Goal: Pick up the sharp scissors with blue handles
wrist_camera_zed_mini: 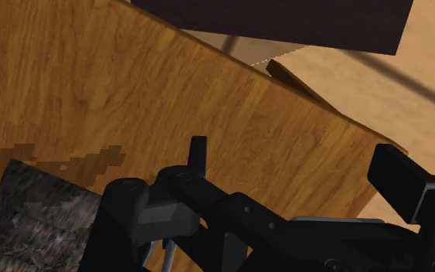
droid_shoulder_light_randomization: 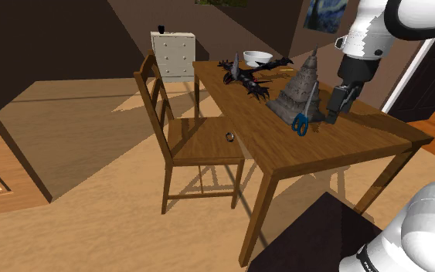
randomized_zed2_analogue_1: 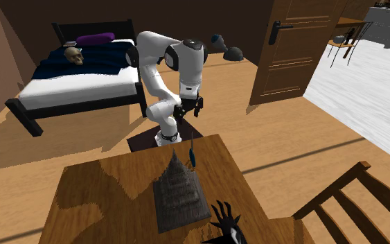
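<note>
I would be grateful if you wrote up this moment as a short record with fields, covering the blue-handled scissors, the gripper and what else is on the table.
target: scissors with blue handles, propped against the grey tiered model, handles down on the table
hand state: gripper open, beside the scissors toward the shoulder view's right, not touching them
also on table: black spiky figure; white bowl
beside table: wooden chair
task status: scissors not yet grasped
</note>
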You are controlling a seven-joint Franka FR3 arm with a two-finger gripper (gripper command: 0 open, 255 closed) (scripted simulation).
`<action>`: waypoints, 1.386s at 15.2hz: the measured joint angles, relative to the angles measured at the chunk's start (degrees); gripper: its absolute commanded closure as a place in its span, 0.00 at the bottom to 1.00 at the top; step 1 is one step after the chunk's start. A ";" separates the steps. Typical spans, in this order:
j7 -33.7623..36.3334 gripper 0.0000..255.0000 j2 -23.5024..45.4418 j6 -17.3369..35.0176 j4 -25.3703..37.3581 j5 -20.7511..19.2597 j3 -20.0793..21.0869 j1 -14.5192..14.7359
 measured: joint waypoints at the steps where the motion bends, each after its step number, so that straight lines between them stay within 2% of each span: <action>1: 0.00 0.00 0.00 0.00 0.00 0.00 0.00 0.00; 4: 3.56 0.00 1.83 4.84 -0.92 0.41 -0.29 -1.68; 10: 12.91 0.00 8.53 18.75 -1.77 0.96 -1.81 -6.51; 19: 15.05 0.00 9.69 27.35 -7.84 0.86 -2.27 -7.52; 20: 15.10 1.00 9.74 27.62 -8.06 0.86 -2.25 -7.51; 21: 15.12 1.00 9.74 27.77 -8.18 0.86 -2.24 -7.50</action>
